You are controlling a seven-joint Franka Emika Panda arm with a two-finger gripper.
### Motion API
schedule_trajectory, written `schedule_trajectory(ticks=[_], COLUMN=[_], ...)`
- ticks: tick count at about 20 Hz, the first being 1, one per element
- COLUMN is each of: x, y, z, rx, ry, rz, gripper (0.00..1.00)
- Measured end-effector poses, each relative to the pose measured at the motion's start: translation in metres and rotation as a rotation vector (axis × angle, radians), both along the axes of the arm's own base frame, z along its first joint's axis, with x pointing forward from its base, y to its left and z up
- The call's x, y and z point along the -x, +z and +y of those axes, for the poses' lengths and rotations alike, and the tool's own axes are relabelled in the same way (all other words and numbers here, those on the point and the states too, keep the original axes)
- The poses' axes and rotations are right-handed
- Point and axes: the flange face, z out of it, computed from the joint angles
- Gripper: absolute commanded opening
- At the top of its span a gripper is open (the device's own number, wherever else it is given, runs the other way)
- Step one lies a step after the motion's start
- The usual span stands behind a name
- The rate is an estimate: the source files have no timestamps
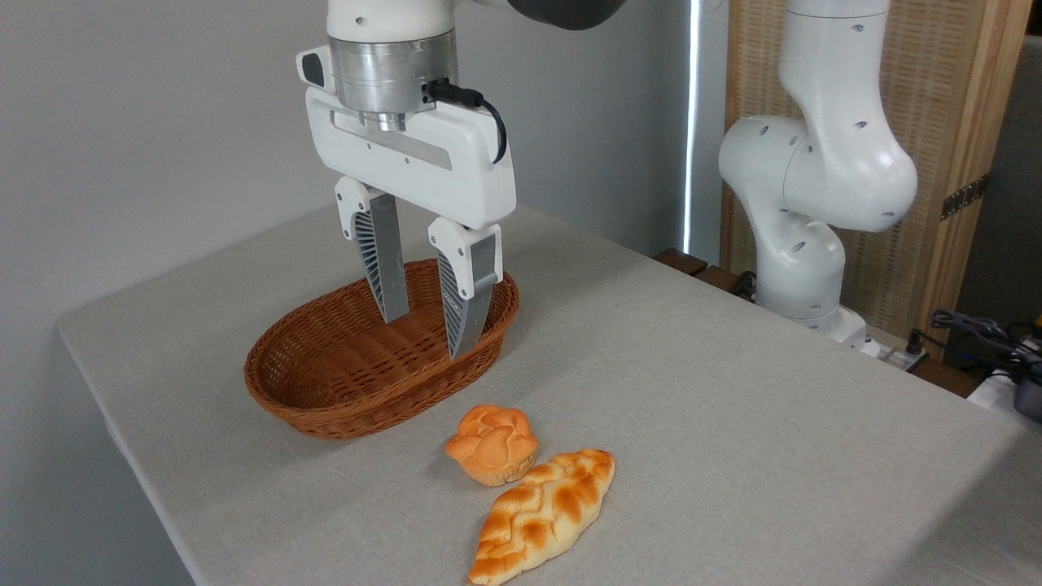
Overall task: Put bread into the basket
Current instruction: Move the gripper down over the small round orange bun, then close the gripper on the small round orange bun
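Note:
The bread [492,444], a small golden-orange bun with a knotted top, sits on the grey tablecloth just in front of the basket [326,399], an oval reddish-brown wicker one with nothing in it. My gripper [423,335] hangs open high above the table in front of the basket, its ribbed fingers [383,260] pointing down with nothing between them. The fingertips appear to be well above the level of the basket's rim. The bun lies lower and to the right of the gripper, apart from it.
A longer braided leaf-shaped loaf [544,514] lies touching the bun's front right side, near the table's front edge. The arm's white base [806,244] stands at the back right beside a wooden screen. Cables lie at the far right.

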Motion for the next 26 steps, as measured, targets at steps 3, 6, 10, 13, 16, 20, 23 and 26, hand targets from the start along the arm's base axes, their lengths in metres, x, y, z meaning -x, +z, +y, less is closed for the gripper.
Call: schedule_trajectory(ticks=[3,6,10,13,16,20,23,26], x=[0.0,0.0,-0.002,0.002,0.002,-0.004,-0.009,-0.012], y=[-0.002,-0.008,-0.029,-0.056,-0.08,-0.105,-0.129,-0.145], z=[0.0,0.0,0.0,0.0,0.0,0.0,0.0,0.0], rx=[0.0,0.0,0.0,0.0,-0.001,0.0,0.0,0.002], ry=[0.0,-0.002,-0.002,-0.008,-0.053,-0.132,-0.183,-0.196], rz=[0.005,0.034,0.079,0.134,0.179,0.212,0.216,0.232], gripper=[1.0,1.0,1.0,1.0,1.0,1.0,1.0,1.0])
